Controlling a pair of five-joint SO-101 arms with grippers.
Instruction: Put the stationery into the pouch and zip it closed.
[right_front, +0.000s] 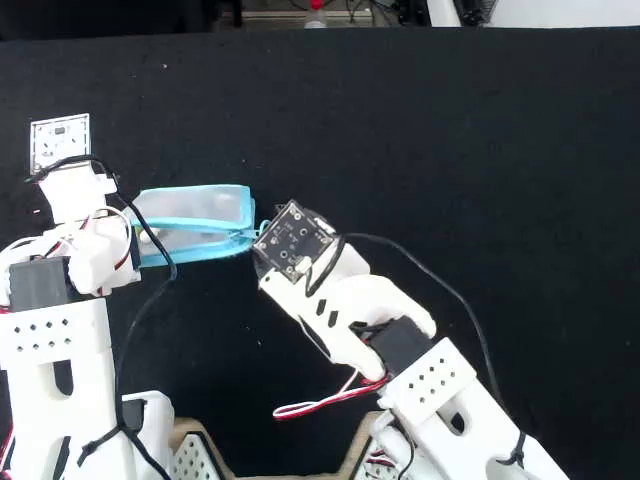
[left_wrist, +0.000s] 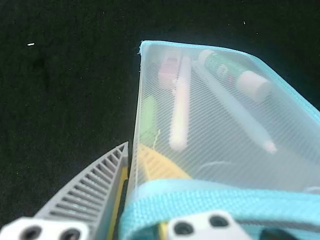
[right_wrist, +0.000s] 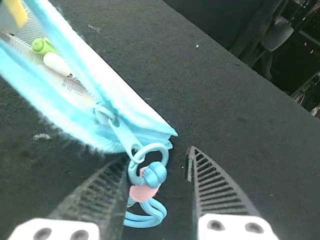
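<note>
From above, one pouch (right_front: 195, 215) is held above the black table (right_front: 450, 150), with the left gripper (right_front: 132, 236) at its left end and the right gripper (right_front: 255, 241) at its right end.

At the left wrist, the fingers (left_wrist: 95, 195) are clamped on the pouch's teal edge. Through the mesh I count five things: a white-capped tube (left_wrist: 235, 72) with print too blurred to read, a pale pen (left_wrist: 240, 112), a cream stick (left_wrist: 181, 105), a green piece and a pink piece.

At the right wrist, the fingers (right_wrist: 215, 190) stand apart, with one pink-and-blue zipper pull (right_wrist: 145, 177) between them.
</note>
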